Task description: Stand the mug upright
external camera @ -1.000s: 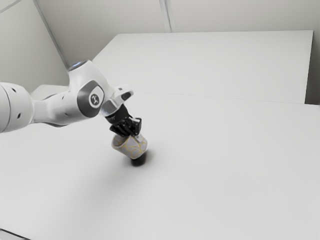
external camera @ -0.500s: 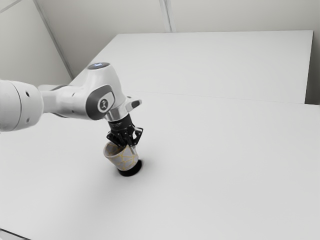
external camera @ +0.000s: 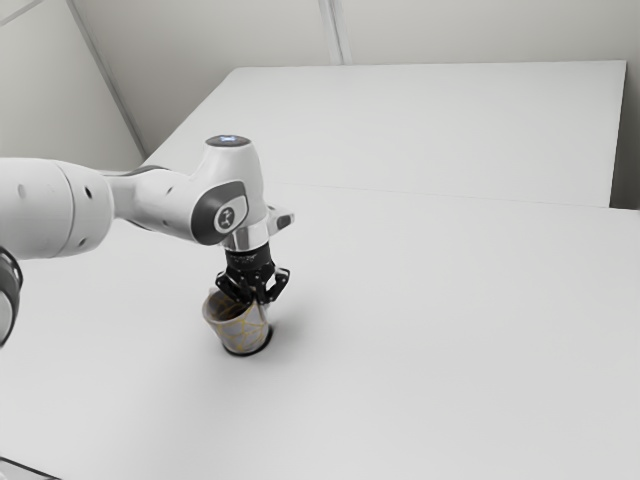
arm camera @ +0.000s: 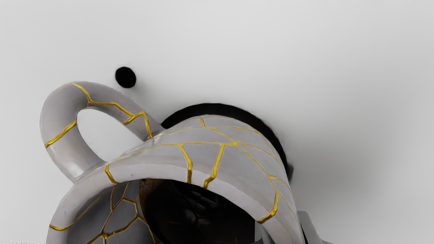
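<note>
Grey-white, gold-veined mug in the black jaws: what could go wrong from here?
The mug leans toward the exterior view's left; released now, it might rock or tip. The jaws pinch one side of its wall, so it may pivot. One jaw is inside; withdrawing could catch the rim.

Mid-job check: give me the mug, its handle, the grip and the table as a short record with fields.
mug: pale, gold veins; leaning, mouth toward the exterior view's left
mug base: low over the table, dark band around it; contact unclear
handle: free of the gripper
grip: shut on the mug's wall near the rim, one finger inside, one outside
task status: close to upright, not fully there
</note>
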`<state>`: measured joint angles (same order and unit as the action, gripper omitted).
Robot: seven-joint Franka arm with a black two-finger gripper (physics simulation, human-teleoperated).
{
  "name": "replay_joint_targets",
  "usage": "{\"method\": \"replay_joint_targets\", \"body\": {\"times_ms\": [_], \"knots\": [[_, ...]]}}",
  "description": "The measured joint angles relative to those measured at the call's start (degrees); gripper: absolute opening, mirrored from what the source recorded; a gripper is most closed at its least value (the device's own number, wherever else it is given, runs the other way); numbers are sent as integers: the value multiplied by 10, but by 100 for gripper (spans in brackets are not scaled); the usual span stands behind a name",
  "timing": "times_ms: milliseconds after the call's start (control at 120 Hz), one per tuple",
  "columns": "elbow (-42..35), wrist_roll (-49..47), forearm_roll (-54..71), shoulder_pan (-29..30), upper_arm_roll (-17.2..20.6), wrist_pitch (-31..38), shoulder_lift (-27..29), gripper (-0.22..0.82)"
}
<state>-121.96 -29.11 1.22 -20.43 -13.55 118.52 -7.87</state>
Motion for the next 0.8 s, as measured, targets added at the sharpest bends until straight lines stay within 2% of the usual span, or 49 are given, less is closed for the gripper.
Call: {"method": "replay_joint_targets", "body": {"times_ms": [217,375,475,617,800], "knots": [[4,-23,6,0,0,-9,-13,-16],[14,-29,0,1,-7,-13,-15,19],[22,-32,-2,0,-8,-15,-16,34],[37,-34,-2,-1,-8,-18,-13,47],[60,-28,-2,-1,-8,-25,16,55]]}}
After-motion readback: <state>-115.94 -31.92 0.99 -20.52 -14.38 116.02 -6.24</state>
